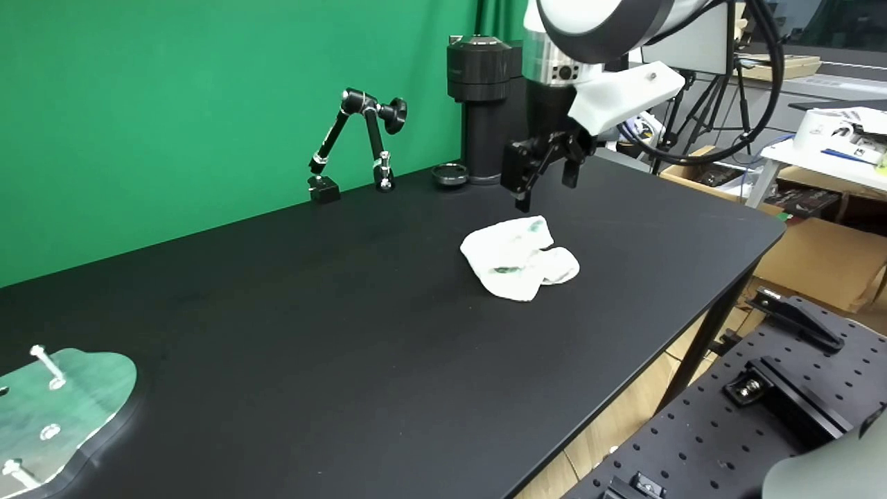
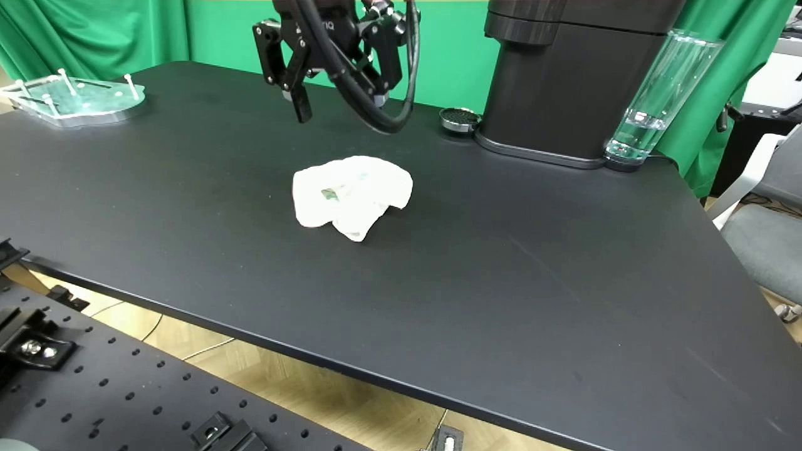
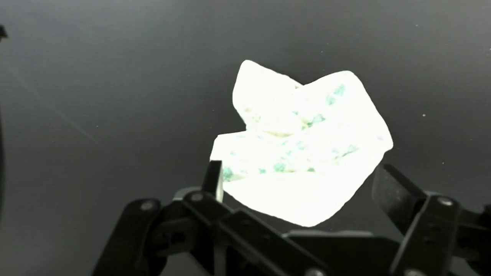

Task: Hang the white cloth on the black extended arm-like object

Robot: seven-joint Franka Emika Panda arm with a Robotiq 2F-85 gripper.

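Lying crumpled — white cloth, tapering toward near table edge, long axis unclear, gripper above (spread wide)

My arm is smooth, rounded and white with a dark grey band, then a silvery collar and an angular white piece beside it, and I see thick black cables looping out. The gripper I'm running is black, with small pale lettering in an exterior view; the wrist view shows me chunky straight links and round, greyish screw heads.
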